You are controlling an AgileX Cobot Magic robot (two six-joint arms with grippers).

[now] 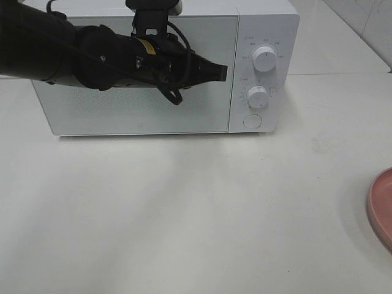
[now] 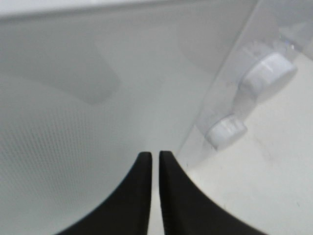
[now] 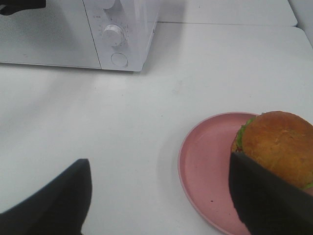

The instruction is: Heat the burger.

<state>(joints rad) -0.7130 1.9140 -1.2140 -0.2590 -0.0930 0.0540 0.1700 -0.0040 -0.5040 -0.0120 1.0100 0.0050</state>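
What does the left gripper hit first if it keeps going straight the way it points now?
Most likely the microwave door. The left gripper, fingers almost together, points at the door's right part, near the seam with the knob panel. Nothing shows between them, though how far off the door is remains unclear.

The pink plate (image 1: 382, 211) is cut by the right edge of the high view, only a curved sliver showing, and the burger (image 3: 276, 147) does not appear there at all. In the right wrist view the burger runs off the picture's edge and one dark finger (image 3: 269, 196) covers its lower part; the plate's far side is cut off too. The left arm (image 1: 92, 55) hides part of the microwave (image 1: 153, 116) door. The markings around the knobs (image 1: 264, 59) are too small to read. The left wrist view is blurred.
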